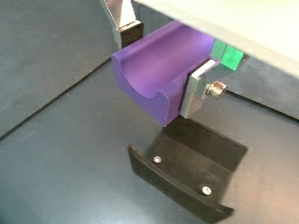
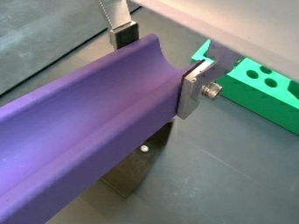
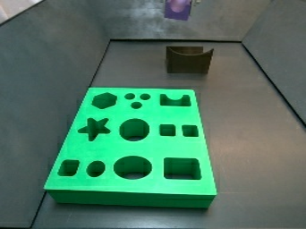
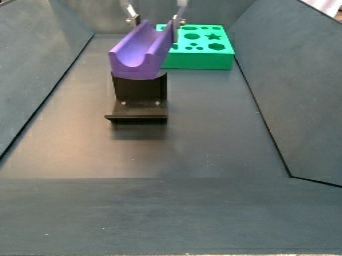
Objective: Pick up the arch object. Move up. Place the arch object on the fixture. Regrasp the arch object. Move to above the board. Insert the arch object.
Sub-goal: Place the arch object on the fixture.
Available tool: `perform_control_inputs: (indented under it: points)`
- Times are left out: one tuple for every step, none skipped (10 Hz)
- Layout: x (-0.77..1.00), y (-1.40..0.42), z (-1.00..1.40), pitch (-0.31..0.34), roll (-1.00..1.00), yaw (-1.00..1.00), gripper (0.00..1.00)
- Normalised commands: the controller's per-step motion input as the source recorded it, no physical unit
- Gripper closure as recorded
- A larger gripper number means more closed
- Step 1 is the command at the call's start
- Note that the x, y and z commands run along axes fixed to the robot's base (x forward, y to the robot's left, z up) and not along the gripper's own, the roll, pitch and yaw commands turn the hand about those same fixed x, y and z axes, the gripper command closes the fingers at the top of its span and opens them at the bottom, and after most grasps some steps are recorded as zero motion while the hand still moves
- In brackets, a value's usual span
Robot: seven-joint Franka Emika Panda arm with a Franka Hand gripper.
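Nearest to us in a wrist view, the gripper [image 1: 163, 63] has its two silver fingers [image 1: 198, 87] closed tight on the arch object [image 1: 158, 66], the purple block with the curved groove facing up. So the claw is only as wide as the block and holds nothing else. The block is up in the air, in the upper middle of that frame, and the fixture [image 1: 190, 166] sits on the floor below it, in the lower right, not touching it. In a side view the arch object [image 4: 138, 49] hangs just above the fixture [image 4: 136, 98]. We think the step now is to put the block on the fixture. To do it well, we should come straight down slowly, keep the block level, line it up with the curved notch, and let go only when it rests there. Farther back lies the board [image 4: 198, 45], green with many shaped holes, well apart from the fixture. We see no words or labels on anything.
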Motion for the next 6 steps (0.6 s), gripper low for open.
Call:
perform_control_inputs:
  points:
    - [0.55,-0.57,0.30,-0.044,-1.00,0.20,1.00]
    - [0.47,-0.52,0.29,-0.039,-1.00,0.19,1.00]
    - [0.35,-0.29,0.19,-0.027,-1.00,0.19,1.00]
    - [0.26,-0.16,0.08,-0.013,-1.00,0.18,1.00]
    - [0.16,-0.06,0.04,0.011,-1.00,0.17,1.00]
    - [0.08,-0.02,0.02,0.033,-1.00,0.17,1.00]
